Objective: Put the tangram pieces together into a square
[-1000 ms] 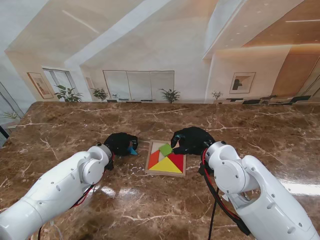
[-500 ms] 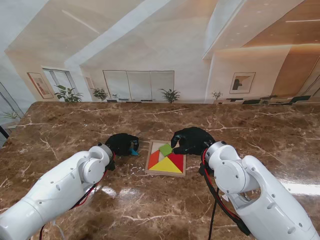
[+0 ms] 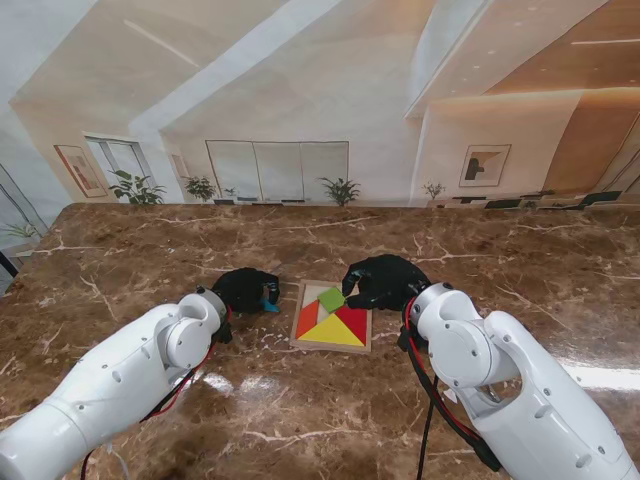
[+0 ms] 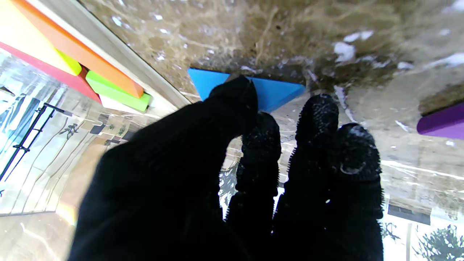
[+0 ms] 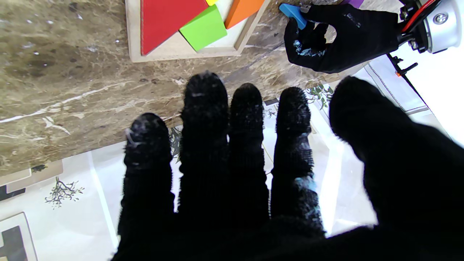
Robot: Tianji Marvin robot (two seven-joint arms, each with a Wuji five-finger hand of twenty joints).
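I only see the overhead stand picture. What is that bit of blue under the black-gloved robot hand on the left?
Observer: A blue triangular tangram piece. In the left wrist view, the left robot hand pinches it between thumb and forefinger.
Operator: Anything else hiding there?
Observer: Yes, a purple tangram piece lies on the brown marble table beside that hand.
Operator: Is the other hand holding something?
Observer: No. The right wrist view shows the right robot hand empty, its fingers extended just short of the wooden tray.
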